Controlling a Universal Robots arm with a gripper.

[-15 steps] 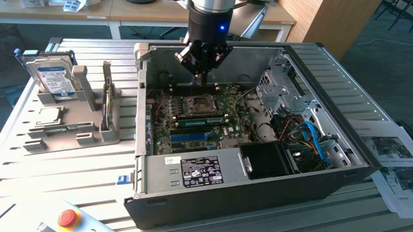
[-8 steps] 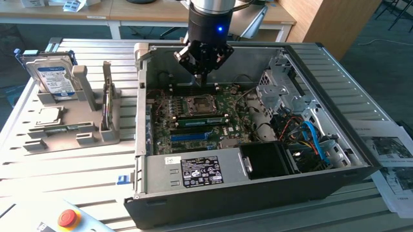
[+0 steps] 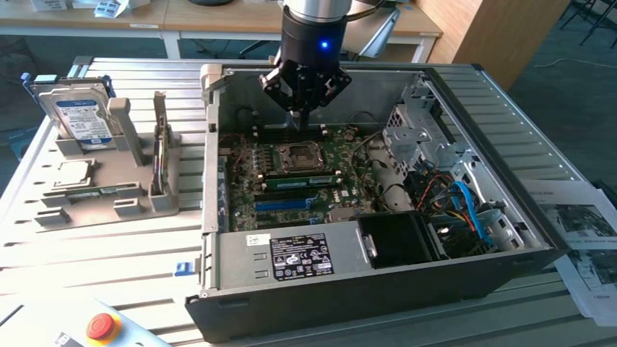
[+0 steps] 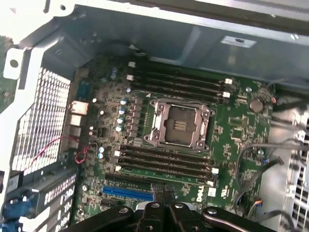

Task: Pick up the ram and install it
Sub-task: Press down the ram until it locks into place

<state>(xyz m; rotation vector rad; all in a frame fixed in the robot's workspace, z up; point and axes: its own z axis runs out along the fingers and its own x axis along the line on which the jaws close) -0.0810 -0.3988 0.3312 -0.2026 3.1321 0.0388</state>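
ram point(image 3: 300, 181) lies seated in a slot on the motherboard point(image 3: 289, 173), beside the processor socket point(image 4: 179, 124). gripper point(image 3: 302, 108) hangs above the board inside the computer case point(image 3: 386, 289), jaws closed on nothing. hard drive point(image 3: 79, 119) with a blue label stands in the grey holder point(image 3: 144, 195).

From high off the bench's front edge we look down across the whole open computer case point(image 3: 386, 217), while our wrist camera stares closely down inside it, and both views share the motherboard point(image 4: 183, 145) with its processor socket point(image 4: 179, 125).
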